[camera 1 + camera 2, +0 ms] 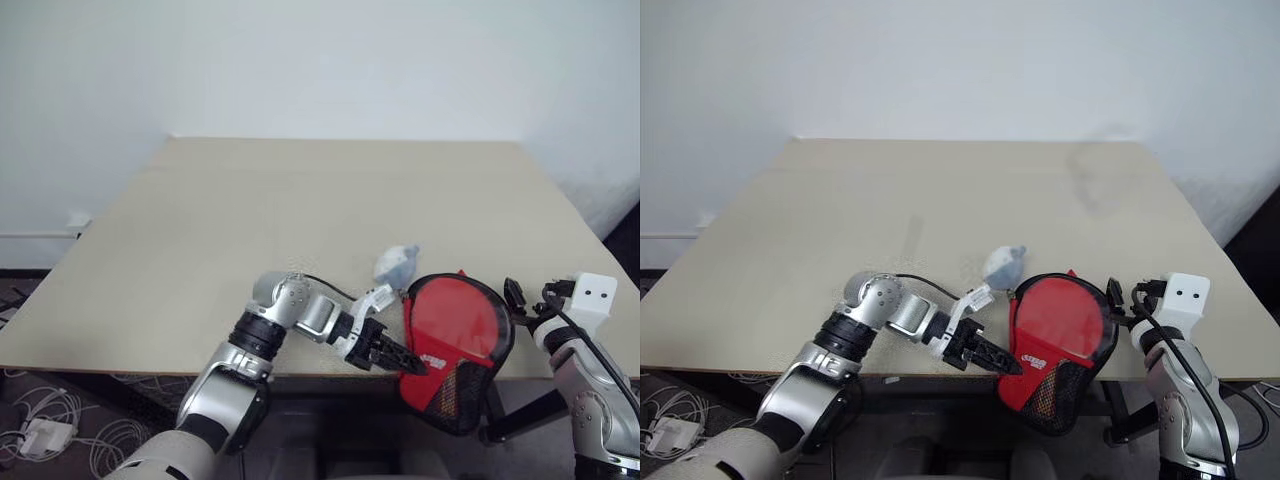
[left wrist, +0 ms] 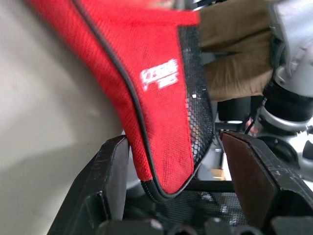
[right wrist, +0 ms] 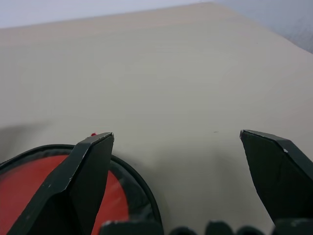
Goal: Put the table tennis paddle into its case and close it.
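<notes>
In the head views, the red paddle-shaped soft case (image 1: 455, 345) with black zip edging and a mesh panel is lying at the near edge of the beige counter (image 1: 300, 220), and its narrow end is hanging over that edge. A round red face is showing in its open side, probably the table tennis paddle (image 1: 450, 315); the handle is hidden. The left gripper (image 1: 400, 358) is pointing at the narrow end of the case, and a small grey-white object (image 1: 396, 264) is lying just behind it. The right gripper (image 1: 522, 300) is staying just beside the round end. In the left wrist view, the black fingers (image 2: 115, 176) are standing apart around the narrow red tip, not pressing it. In the right wrist view, the fingers (image 3: 88, 171) are spreading wide and holding nothing, with the case rim under one.
</notes>
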